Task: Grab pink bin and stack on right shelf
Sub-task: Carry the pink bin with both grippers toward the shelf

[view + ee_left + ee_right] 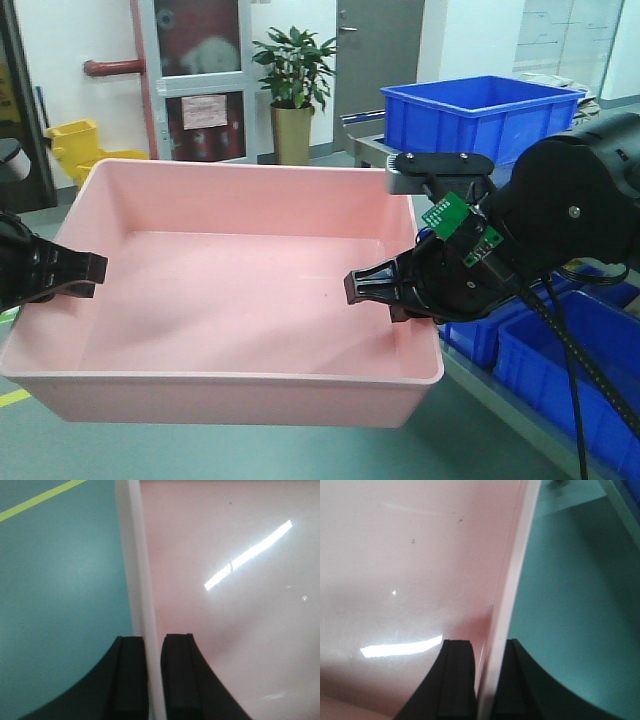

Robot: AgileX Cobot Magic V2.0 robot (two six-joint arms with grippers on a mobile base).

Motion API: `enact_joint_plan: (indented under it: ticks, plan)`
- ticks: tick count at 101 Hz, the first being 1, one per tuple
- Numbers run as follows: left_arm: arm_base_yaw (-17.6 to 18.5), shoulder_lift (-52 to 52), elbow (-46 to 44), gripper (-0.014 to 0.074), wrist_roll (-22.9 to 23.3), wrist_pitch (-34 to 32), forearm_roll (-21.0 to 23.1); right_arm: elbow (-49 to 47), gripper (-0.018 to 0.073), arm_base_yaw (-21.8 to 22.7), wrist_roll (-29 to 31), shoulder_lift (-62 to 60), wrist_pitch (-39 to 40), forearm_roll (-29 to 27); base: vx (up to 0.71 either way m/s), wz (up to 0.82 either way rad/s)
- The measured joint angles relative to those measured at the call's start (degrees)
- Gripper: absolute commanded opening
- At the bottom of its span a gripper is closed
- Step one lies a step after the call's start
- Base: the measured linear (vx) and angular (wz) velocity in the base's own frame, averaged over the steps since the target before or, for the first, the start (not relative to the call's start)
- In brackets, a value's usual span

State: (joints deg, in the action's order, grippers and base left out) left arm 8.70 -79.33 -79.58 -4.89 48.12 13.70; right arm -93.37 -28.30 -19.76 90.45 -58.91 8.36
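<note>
The pink bin [235, 290] is held in the air in front of me, empty, above the green floor. My left gripper [85, 275] is shut on its left wall; in the left wrist view the gripper [154, 680] has one finger either side of the pale rim [142, 580]. My right gripper [372, 290] is shut on the right wall; in the right wrist view the gripper [487, 685] has the rim [512, 580] pinched between its fingers. The bin's inside [405, 570] is bare and glossy. The right shelf is in view.
A large blue crate [480, 115] sits on a metal stand behind the bin at right. More blue crates [570, 370] stand low at right, under my right arm. A potted plant [295, 95] and a yellow bucket [75, 145] stand far back by the wall.
</note>
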Motion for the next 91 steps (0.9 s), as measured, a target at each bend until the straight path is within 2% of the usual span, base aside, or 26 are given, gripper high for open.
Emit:
enact_joint_plan:
  ticks: [26, 91]
  plan:
    - [0.00, 0.00, 0.00, -0.0005, 0.00, 0.00, 0.00, 0.00, -0.0008, 0.00, 0.00, 0.00, 0.05, -0.06, 0.51, -0.32]
    - [0.00, 0.00, 0.00, -0.0005, 0.00, -0.05, 0.00, 0.00, -0.0008, 0.00, 0.00, 0.00, 0.00, 0.01, 0.46, -0.51]
